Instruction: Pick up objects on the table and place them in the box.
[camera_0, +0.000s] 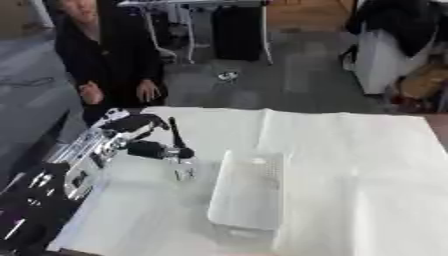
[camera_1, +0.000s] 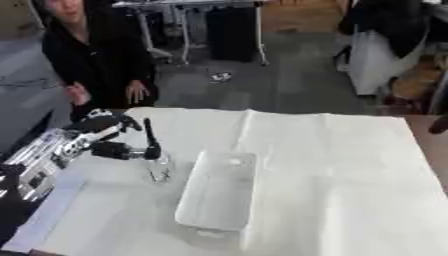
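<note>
The desk (camera_0: 350, 165), covered in white cloth, fills the lower part of both views. On it, just past centre toward 6 o'clock, lies the white box (camera_0: 248, 192), long and shallow, its long side running from 12 to 6 o'clock; a small pale shape sits inside near its far end, too faint to name. The left arm comes in from 9 o'clock, and the left robot hand (camera_0: 156, 148) hangs over the desk at 10 o'clock from the box, one finger held straight up, the rest partly curled; whether they hold anything I cannot tell. Just below the hand, beside the box's left wall, lies a small glinting object (camera_0: 183, 173) on the cloth. The right robot hand shows in neither view.
</note>
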